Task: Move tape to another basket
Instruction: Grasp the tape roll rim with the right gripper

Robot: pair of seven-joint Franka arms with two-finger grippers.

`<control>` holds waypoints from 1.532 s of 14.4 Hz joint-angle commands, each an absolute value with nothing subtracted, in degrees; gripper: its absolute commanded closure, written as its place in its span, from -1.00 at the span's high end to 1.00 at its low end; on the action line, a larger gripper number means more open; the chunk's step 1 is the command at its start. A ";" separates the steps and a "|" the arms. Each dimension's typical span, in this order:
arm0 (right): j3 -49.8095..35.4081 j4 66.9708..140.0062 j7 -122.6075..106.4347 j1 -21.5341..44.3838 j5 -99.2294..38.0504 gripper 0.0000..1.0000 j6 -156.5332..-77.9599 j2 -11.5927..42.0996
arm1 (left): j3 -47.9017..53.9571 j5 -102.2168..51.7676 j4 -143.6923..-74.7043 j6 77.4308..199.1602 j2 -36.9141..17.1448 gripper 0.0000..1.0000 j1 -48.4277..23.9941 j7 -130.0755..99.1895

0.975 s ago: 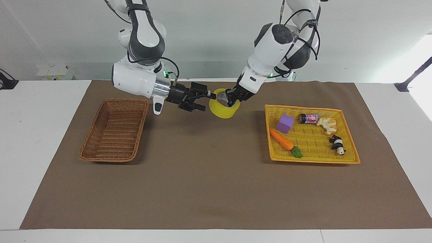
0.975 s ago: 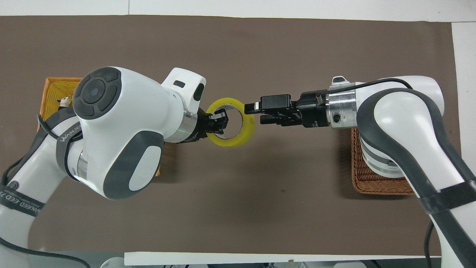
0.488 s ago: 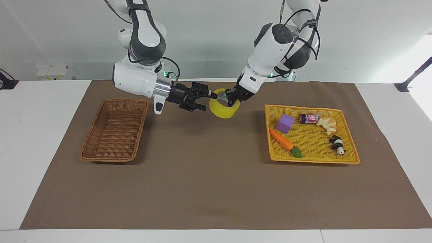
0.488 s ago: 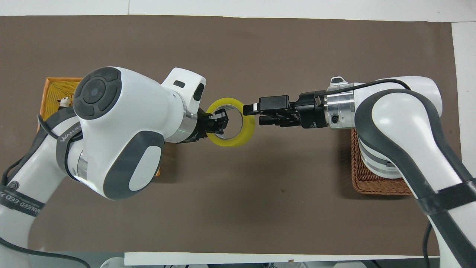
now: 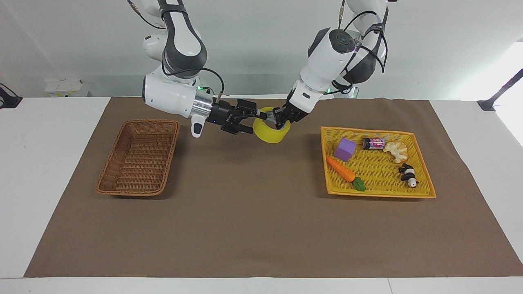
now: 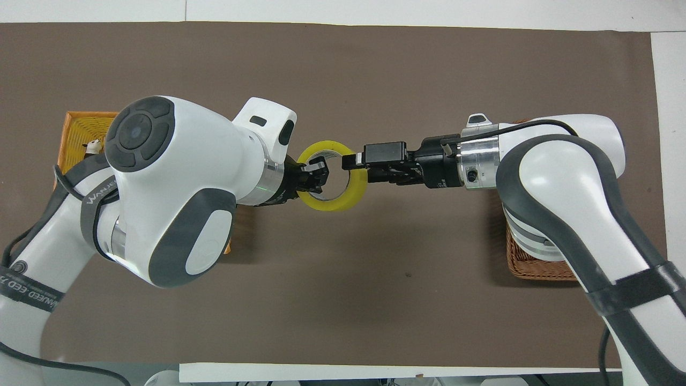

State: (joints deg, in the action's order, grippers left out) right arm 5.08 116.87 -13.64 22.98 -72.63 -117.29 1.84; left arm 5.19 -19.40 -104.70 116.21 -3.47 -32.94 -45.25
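The yellow tape (image 5: pixel 269 136) hangs in the air over the mat's middle, between the two baskets. My left gripper (image 5: pixel 280 118) is shut on its rim, one finger inside the core; it also shows in the overhead view (image 6: pixel 316 178) on the tape (image 6: pixel 332 205). My right gripper (image 5: pixel 258 121) is open at the tape's edge toward the right arm's end, with its upper finger over the rim (image 6: pixel 356 160). The brown wicker basket (image 5: pixel 139 157) stands empty at the right arm's end of the table, and my right arm partly covers it in the overhead view (image 6: pixel 536 265).
A yellow woven tray (image 5: pixel 380 195) at the left arm's end holds a purple cube (image 5: pixel 345 149), a carrot (image 5: pixel 345 173), a small can (image 5: pixel 373 143), a pale toy (image 5: pixel 396 150) and a panda (image 5: pixel 408 174). A brown mat covers the table.
My right gripper has moved toward the tape, from just beside it to having its open fingers at the rim. The left gripper and the tape have not moved.
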 commanded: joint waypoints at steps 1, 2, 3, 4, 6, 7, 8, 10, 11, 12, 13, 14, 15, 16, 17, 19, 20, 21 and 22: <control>5.10 118.21 -14.94 23.03 -73.92 0.84 -118.30 0.79 | 4.48 -18.90 -104.15 116.46 -3.25 -1.00 -33.75 -46.49; 5.10 118.21 -15.03 23.03 -73.92 0.78 -118.39 0.79 | 4.48 -18.81 -104.15 116.46 -3.25 -1.00 -33.75 -46.49; 5.10 118.30 -15.12 23.03 -73.92 0.68 -118.39 0.79 | 4.48 -18.81 -104.24 116.46 -3.25 -1.00 -33.75 -46.49; 5.10 118.21 -15.12 23.03 -73.92 0.48 -118.39 0.79 | 4.48 -18.81 -104.24 116.37 -3.25 -1.00 -33.75 -46.49; 5.10 118.21 -15.12 23.03 -73.83 -0.05 -118.39 0.79 | 4.48 -18.81 -104.33 116.11 -3.25 -1.00 -33.66 -46.41; 5.10 118.21 -15.12 23.03 -73.83 -0.31 -118.39 0.79 | 4.48 -18.81 -104.33 116.28 -3.16 -1.00 -33.66 -46.41; 5.10 118.21 -15.12 23.03 -73.83 -0.60 -118.30 0.79 | 4.48 -18.81 -104.24 116.28 -3.25 -1.00 -33.66 -46.49; 5.10 118.21 -14.94 23.03 -73.65 -1.00 -118.30 0.79 | 4.48 -18.81 -104.33 115.93 -3.16 -1.00 -33.58 -46.41; 5.10 118.21 -14.94 23.03 -73.48 -1.00 -118.21 0.79 | 4.48 -18.81 -104.24 115.84 -3.16 -1.00 -33.57 -46.41; 5.10 118.04 -14.94 23.03 -73.39 -1.00 -117.95 0.79 | 4.48 -18.81 -104.24 116.01 -3.16 -1.00 -33.57 -46.41; 5.10 118.04 -14.94 22.94 -73.39 -1.00 -117.78 0.79 | 4.48 -18.81 -104.24 116.02 -3.25 -1.00 -33.66 -46.41; 5.10 118.04 -14.94 22.94 -73.39 -1.00 -117.69 0.79 | 4.48 -18.81 -104.15 115.93 -3.25 -0.99 -33.75 -46.41; 5.10 118.04 -14.85 22.94 -73.39 -1.00 -117.69 0.79 | 4.48 -18.81 -104.06 115.84 -3.25 -0.84 -33.75 -46.49; 5.10 118.04 -14.94 22.85 -73.39 -1.00 -117.69 0.79 | 4.48 -18.90 -103.98 115.67 -3.25 -0.43 -33.75 -46.58; 5.10 118.04 -14.85 22.76 -73.39 -1.00 -117.51 0.79 | 4.48 -18.81 -103.97 115.49 -3.08 0.22 -33.84 -46.50; 5.10 117.86 -14.94 22.24 -73.39 -1.00 -116.46 0.79 | 4.31 -18.63 -103.01 112.26 -2.29 0.64 -33.66 -46.32; 5.18 117.77 -14.85 22.06 -73.30 -1.00 -115.85 0.70 | 4.13 -18.63 -102.05 110.24 -1.59 0.78 -33.40 -45.88; 5.45 117.69 -14.85 21.97 -72.87 -1.00 -115.58 0.44 | 3.87 -18.63 -101.17 108.65 -0.97 0.95 -33.31 -45.97; 5.54 117.86 -14.94 20.67 -72.51 -1.00 -115.14 0.00 | 3.69 -18.20 -100.47 107.59 -0.53 0.99 -32.53 -45.97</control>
